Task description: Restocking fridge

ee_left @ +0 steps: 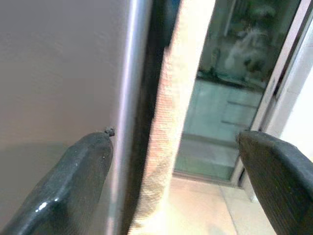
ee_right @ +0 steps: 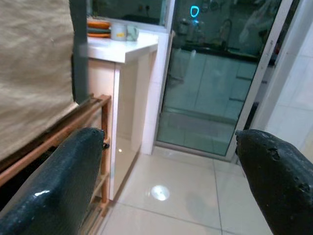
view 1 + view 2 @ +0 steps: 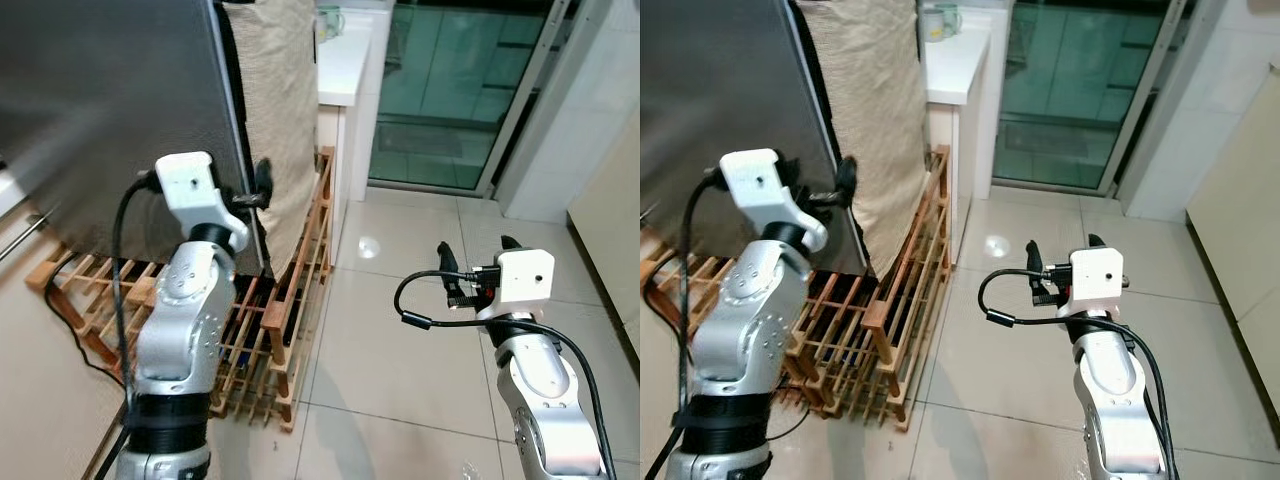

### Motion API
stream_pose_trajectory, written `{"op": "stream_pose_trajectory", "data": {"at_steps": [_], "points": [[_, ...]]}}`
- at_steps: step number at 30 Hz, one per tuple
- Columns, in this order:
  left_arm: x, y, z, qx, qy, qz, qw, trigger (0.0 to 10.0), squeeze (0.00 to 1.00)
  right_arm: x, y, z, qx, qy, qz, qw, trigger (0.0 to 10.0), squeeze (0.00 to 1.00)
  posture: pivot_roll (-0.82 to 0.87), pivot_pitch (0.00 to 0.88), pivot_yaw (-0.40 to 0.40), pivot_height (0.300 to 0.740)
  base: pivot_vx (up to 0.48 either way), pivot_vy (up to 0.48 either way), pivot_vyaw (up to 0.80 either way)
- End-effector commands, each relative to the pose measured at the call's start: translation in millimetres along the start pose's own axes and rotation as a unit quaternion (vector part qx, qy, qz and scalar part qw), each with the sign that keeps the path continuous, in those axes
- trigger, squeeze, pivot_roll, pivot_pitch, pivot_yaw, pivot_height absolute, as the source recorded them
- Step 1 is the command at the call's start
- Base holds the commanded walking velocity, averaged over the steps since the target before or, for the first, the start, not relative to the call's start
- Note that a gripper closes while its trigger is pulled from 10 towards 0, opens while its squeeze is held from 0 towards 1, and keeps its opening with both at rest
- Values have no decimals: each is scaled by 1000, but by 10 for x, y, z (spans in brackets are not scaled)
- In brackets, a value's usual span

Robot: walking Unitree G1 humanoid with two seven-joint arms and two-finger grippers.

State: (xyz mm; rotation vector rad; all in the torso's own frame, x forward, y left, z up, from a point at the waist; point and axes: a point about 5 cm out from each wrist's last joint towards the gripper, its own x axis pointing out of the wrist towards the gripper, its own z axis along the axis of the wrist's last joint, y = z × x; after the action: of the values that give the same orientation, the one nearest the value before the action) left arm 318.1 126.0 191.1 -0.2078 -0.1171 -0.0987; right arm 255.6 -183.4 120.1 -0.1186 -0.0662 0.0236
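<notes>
A: Two grippers up. Left gripper [image 1: 171, 161] raised at edge of fridge door [image 3: 110, 110]; fingers [image 1: 73, 181] spread wide, straddling door's steel edge, nothing held. One finger close against door face, contact not clear from wrist view.

B: Noted. Door position?

A: Grey door shut, its face toward left arm, filling upper left of head views. Dark gap between door edge and beige cloth [image 3: 275, 110] hanging just beyond. Fridge interior hidden.

B: Right side?

A: Right gripper [image 3: 478, 262] held out over tiled floor [image 3: 400, 340], well apart from door. Fingers [image 2: 58, 191] wide apart, empty. Black cable looped beside wrist.

B: Surroundings?

A: Wooden rack [image 3: 270, 330] low on floor, beneath door and cloth, slats leaning, dark bottles possibly between them, too dim to confirm. White counter [image 2: 122, 46] past rack; orange plates [image 2: 99, 27] stacked there, cups [image 2: 122, 33] just beside. Glass sliding door [image 3: 450, 90] ahead, greenish, reflections of another room. Small bright spot of light on floor tile before it. Pale cabinet at right edge of head views.

B: Stock items for fridge?

A: Cannot tell; none identified in either gripper.
</notes>
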Motion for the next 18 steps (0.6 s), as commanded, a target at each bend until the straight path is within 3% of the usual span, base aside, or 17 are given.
{"op": "stream_pose_trajectory", "data": {"at_steps": [1,6,15,18], "points": [[84,-25,-1,3,4,5,1000,10000,0,21,-9,9,-2,0,-2,1000,10000,0,-116,0,28,740,0,0,0],[219,-35,30,2,3,22,1000,10000,0,-3,10,-11,-3,3,-2,1000,10000,0,-127,0,36,740,0,0,0],[229,-45,28,-18,3,26,999,10000,0,-57,-4,-33,-4,8,-6,1000,10000,0,-133,0,40,740,0,0,0],[279,-186,20,-36,8,-20,999,10000,0,-44,-5,-37,-4,9,-6,1000,10000,0,-130,0,37,740,0,0,0]]}}
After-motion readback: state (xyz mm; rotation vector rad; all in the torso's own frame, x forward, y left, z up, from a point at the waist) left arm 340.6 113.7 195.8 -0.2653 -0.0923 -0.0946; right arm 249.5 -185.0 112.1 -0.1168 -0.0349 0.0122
